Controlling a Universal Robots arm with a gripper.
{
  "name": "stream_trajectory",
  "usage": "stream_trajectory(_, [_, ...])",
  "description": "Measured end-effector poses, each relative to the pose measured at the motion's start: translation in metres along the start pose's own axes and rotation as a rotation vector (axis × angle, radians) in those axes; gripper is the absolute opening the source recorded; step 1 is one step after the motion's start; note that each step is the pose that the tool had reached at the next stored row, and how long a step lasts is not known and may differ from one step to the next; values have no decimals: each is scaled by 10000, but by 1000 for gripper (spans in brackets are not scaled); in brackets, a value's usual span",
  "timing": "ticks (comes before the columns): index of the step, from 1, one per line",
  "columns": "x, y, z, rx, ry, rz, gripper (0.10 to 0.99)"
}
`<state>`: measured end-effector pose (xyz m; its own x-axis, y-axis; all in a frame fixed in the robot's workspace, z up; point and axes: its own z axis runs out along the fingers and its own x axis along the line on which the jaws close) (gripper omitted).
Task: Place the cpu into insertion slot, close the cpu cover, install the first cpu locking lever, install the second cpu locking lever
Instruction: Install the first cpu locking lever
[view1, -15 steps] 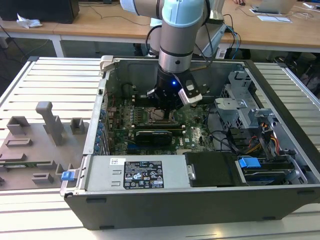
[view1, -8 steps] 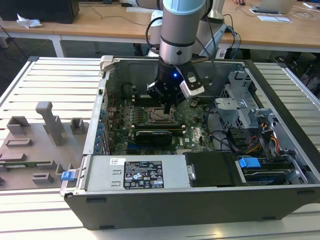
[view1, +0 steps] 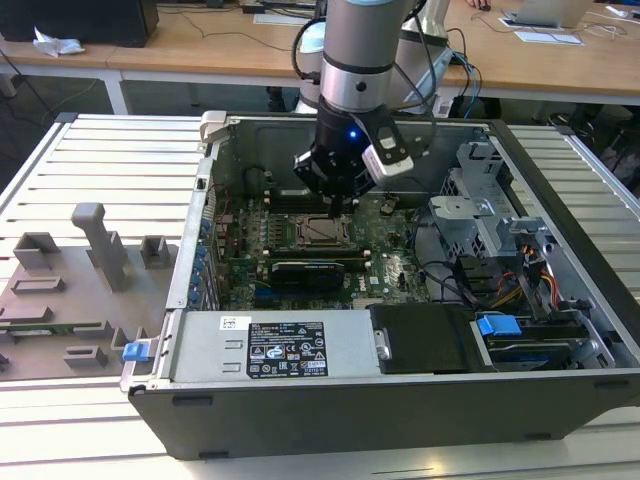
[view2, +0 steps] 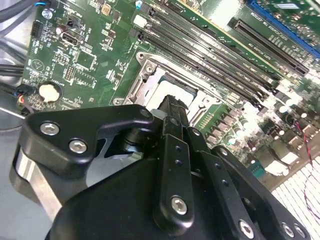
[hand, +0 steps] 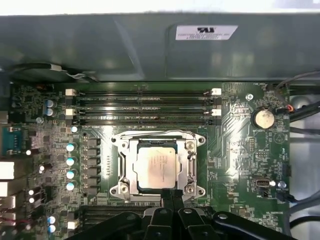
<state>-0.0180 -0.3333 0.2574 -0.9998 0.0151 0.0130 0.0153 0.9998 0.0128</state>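
Note:
The cpu (hand: 159, 167), a square chip with a silver-grey top, lies flat in the socket on the green motherboard. The cpu cover (hand: 126, 170), a silver frame, lies down around it. The insertion slot is hidden beneath them. A thin metal lever rod (hand: 155, 134) runs along the cover's edge nearest the memory slots. My gripper (hand: 169, 194) hangs just above the cpu, fingers pressed together and holding nothing. In the exterior view the gripper (view1: 340, 208) hovers right over the cpu (view1: 322, 232). In the second wrist view its fingers (view2: 173, 107) hide part of the cpu (view2: 167, 86).
Long black memory slots (hand: 142, 106) lie beside the socket, and a black graphics card (view1: 310, 272) sits on the other side. The open computer case (view1: 200, 250) walls the board in. Drive cages and cables (view1: 500, 260) crowd the exterior view's right. Grey fixtures (view1: 95, 250) stand outside the case.

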Motion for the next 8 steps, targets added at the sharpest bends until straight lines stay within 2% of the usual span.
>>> stream_trajectory(6, [2,2,-142,6,0,-1,106])
stream_trajectory(8, [1,2,-142,4,-1,-1,106])
